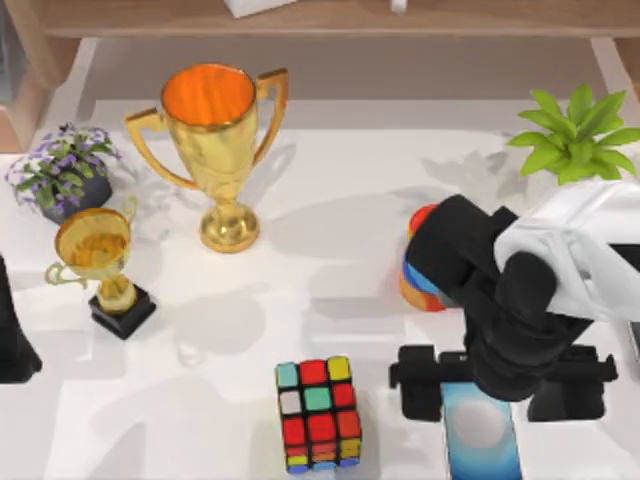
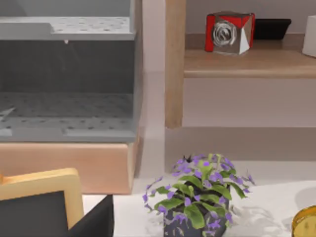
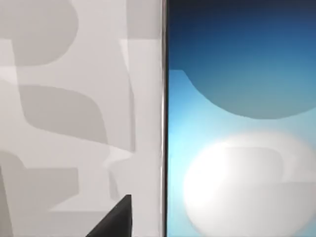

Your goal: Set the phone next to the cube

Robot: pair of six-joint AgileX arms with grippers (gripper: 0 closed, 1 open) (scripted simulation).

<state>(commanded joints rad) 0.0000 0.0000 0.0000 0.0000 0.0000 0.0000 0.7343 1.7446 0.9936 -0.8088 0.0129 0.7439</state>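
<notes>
Top view: right pincer (image 1: 482, 392) is hovering directly over the far end of the phone (image 1: 483, 436), its fingers standing wide apart on either side. Phone is lying flat on the desk (image 1: 330, 250), just right of the cube (image 1: 319, 414), not touching. Left pincer (image 1: 12, 340) is idling at the desk's left edge.

A rendered home or office room

White desk (image 1: 330, 270) with trophies (image 1: 212, 150) and potted plants (image 1: 62, 170) (wooden shelf (image 2: 249, 61) at twelve o'clock).
</notes>
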